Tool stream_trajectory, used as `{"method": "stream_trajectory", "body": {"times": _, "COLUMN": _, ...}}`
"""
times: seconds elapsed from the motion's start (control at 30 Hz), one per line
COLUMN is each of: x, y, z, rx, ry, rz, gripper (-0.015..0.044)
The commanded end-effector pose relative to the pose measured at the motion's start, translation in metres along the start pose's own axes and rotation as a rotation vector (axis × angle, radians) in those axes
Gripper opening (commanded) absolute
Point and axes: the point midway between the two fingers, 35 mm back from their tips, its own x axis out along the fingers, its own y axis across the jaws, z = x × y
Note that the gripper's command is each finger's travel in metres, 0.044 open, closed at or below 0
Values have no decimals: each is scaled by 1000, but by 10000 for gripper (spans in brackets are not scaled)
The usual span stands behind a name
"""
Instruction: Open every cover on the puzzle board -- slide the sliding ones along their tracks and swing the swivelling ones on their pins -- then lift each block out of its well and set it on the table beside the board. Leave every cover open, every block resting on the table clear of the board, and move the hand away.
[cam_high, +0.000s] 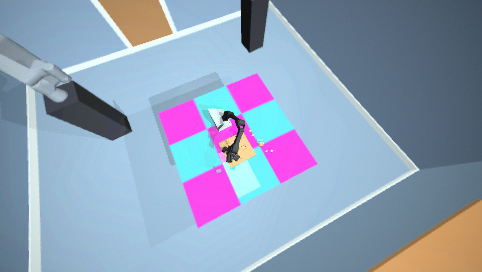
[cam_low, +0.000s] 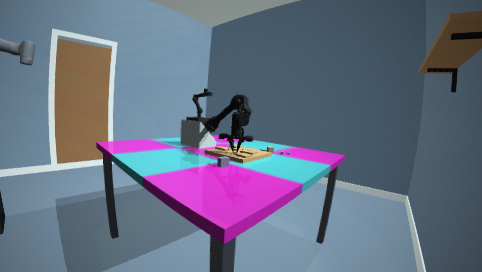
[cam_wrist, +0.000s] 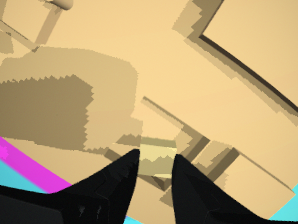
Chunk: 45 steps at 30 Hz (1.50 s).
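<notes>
The light wooden puzzle board (cam_high: 248, 156) (cam_low: 257, 156) (cam_wrist: 112, 30) lies on the table. My gripper (cam_high: 231, 159) (cam_low: 236, 151) (cam_wrist: 156, 158) points down over the board and is shut on a pale yellow block (cam_wrist: 157, 162). The block is between the fingertips at a square well; I cannot tell how far it is raised. A flat panel (cam_wrist: 260, 182) lies beside that well in the wrist view. A round knob (cam_wrist: 62, 3) shows at the top left. A purple-grey block (cam_high: 218, 171) (cam_low: 223, 162) and a tan block (cam_high: 261, 144) (cam_low: 270, 149) rest on the table clear of the board.
The magenta and cyan table (cam_high: 215, 200) (cam_low: 225, 200) carries the board. Small pale pieces (cam_high: 267, 151) (cam_low: 288, 153) lie beyond the tan block. A grey-white wedge-shaped stand (cam_high: 216, 118) (cam_low: 190, 134) is by the arm's base. The arm covers part of the board in the top view.
</notes>
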Motion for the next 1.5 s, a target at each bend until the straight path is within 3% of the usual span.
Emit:
{"method": "stream_trajectory", "body": {"times": 0.0, "x": -5, "y": 0, "z": 0, "rx": -5, "ry": 3, "rz": 3, "gripper": 80}}
{"method": "stream_trajectory", "body": {"times": 1.47, "x": -79, "y": 16, "z": -11, "rx": 0, "ry": 8, "rz": 6, "gripper": 80}}
